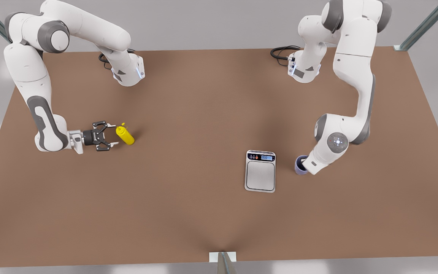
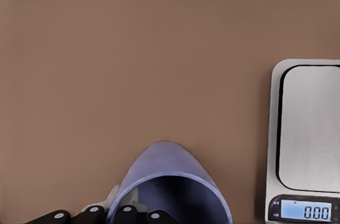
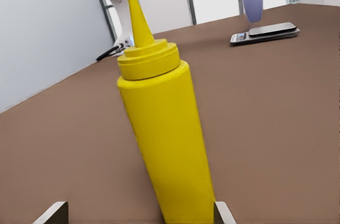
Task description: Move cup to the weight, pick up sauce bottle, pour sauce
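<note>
My left gripper [image 2: 106,216] pinches the small lavender cylindrical cup [image 1: 300,165] at its rim, just beside the flat silver-grey kitchen scale [image 1: 260,171] toward the front view's right. My right gripper [image 1: 108,136], fingers spread, faces the upright yellow squeeze bottle [image 1: 125,135], which stands just past its fingertips on the brown table [image 1: 188,114].

From high above, we look steeply down over the whole brown surface [image 1: 188,213] in the front view. Our left wrist view hangs close over the lavender-purple cylindrical cup [image 2: 170,181], facing down, the flat silver-grey scale [image 2: 308,128] alongside. Our right wrist view sits low, close behind the yellow squeeze bottle [image 3: 164,144], looking across toward that same scale and cup.
</note>
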You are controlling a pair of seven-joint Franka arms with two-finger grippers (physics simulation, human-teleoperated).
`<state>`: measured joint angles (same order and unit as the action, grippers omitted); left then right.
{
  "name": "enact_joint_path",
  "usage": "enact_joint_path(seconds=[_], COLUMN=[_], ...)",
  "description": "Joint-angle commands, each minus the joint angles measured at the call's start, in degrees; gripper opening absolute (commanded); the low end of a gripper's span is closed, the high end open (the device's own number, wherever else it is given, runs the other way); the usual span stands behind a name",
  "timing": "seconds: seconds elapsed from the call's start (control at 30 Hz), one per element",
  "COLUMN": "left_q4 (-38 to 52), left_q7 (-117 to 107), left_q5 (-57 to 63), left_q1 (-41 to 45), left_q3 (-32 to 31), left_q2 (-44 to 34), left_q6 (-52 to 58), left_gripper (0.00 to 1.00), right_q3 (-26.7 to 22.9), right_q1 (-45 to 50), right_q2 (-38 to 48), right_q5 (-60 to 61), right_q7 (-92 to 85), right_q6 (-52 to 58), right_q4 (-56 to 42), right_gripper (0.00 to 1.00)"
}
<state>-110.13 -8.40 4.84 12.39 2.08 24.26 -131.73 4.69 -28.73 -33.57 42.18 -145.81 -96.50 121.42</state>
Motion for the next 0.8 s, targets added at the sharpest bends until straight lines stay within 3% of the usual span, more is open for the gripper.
enact_joint_path(seconds=[0.0,0.17,0.63,0.67,0.73,0.77], left_q4=[0.01,3.17,12.05,12.13,12.66,13.45], left_q7=[-0.03,-6.62,-23.59,-23.68,-23.59,-23.68], left_q5=[-7.65,-9.85,-11.08,-11.08,-11.16,-11.17], left_q1=[0.0,0.62,9.58,9.58,9.58,9.58], left_q3=[-0.24,-4.45,-6.65,-6.65,-6.65,-6.65], left_q2=[-0.09,0.62,7.47,7.47,8.17,8.79], left_q6=[-0.02,-0.02,-0.2,-0.2,-0.29,-0.29], left_gripper=[0.21,0.21,0.21,0.23,0.39,0.41], right_q3=[-0.03,0.06,0.06,0.14,0.14,0.49], right_q1=[-0.01,0.7,3.16,3.16,3.16,3.16], right_q2=[-0.01,-0.53,-0.97,-0.97,-0.97,-0.97], right_q5=[0.01,0.1,0.8,0.8,0.89,0.89], right_q7=[0.0,-4.39,-4.31,-4.31,-4.31,-4.31], right_q6=[-0.01,-0.01,-0.18,-0.27,-0.18,-0.18], right_q4=[-0.04,-0.39,-0.22,-0.22,-0.22,-0.13], right_gripper=[1.0,1.0,1.0,1.0,1.0,1.0])
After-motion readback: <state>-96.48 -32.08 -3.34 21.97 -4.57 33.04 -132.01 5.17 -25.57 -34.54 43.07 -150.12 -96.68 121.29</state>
